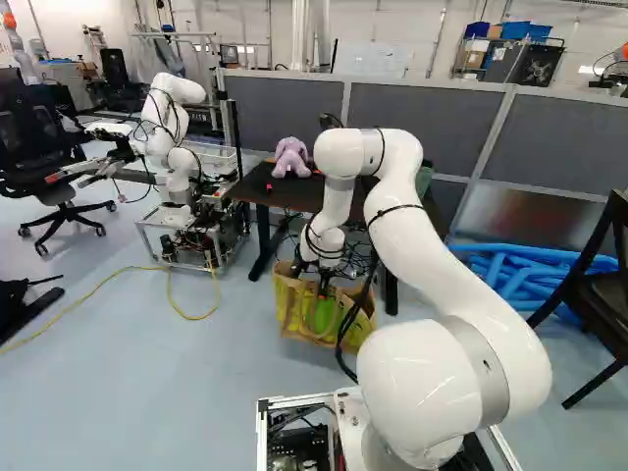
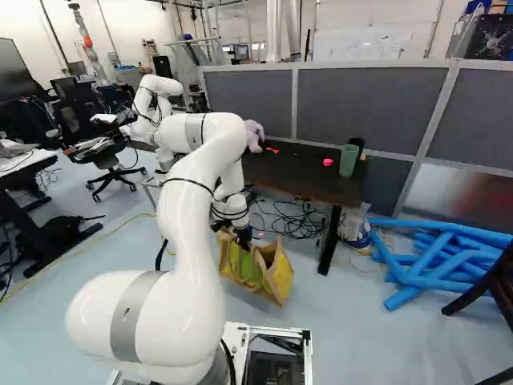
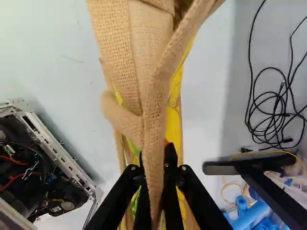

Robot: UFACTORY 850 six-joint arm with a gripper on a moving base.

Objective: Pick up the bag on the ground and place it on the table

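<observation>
Down by the near side of the counter (image 2: 296, 172), the bag (image 2: 280, 277) stands roughly upright, on the floor (image 2: 385, 345) or just off it; I honestly can't tell from here whether its weight is hanging yet. My gripper (image 3: 156, 165) is clamped on one tan handle (image 3: 154, 120), the strap pinched between the two fingers; so reaching and grabbing look done, and the lift, the swing over and the set-down are what's left; call it a bit under halfway, imo.

Container stuff: the bag is woven tan with yellow sides and a green patch; can't tell if that green is print or something inside, and the folded handle blocks my look down into it from the wrist; there's a green cup (image 2: 349, 159) up on the counter with a dark cup (image 2: 357, 144) just behind it, insides not visible to me; also up there are a purple plush toy (image 1: 291, 157) and a small pink thing (image 2: 328, 162) near the green cup.

Next I'd go straight up until the base of the bag tops the counter edge, then over, aiming between the plush toy and the cups; a soft bag on one strap will probably tip and swing, so slow is good; main worries are snagging the edge, or the strap creeping out of the grip.
</observation>
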